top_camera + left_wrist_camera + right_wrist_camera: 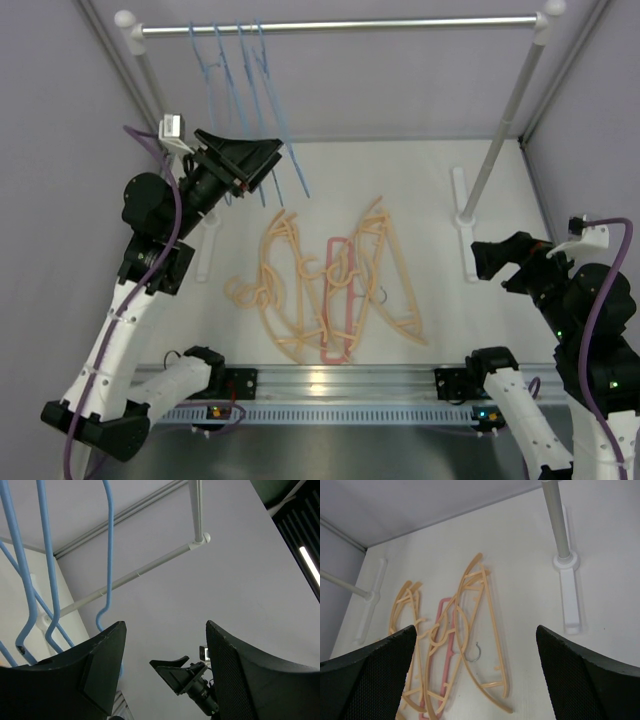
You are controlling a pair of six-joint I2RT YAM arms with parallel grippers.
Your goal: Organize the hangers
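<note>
Four light-blue hangers (248, 90) hang on the silver rail (400, 22), all near its left end, so we judge this part of the task as done. The peach-orange hangers (283, 232) lie in a tangled heap in the middle of the tabletop (420, 180), and the pink-red hanger (332, 310) lies flat among them. These are not yet on the rail, so we think more than half of the work is left. The left hand (262, 160) is raised just beside the lower ends of the blue hangers, its jaws wide with nothing between them. The right hand (482, 260) hovers at the right side, well apart from the heap, also wide and empty.
</note>
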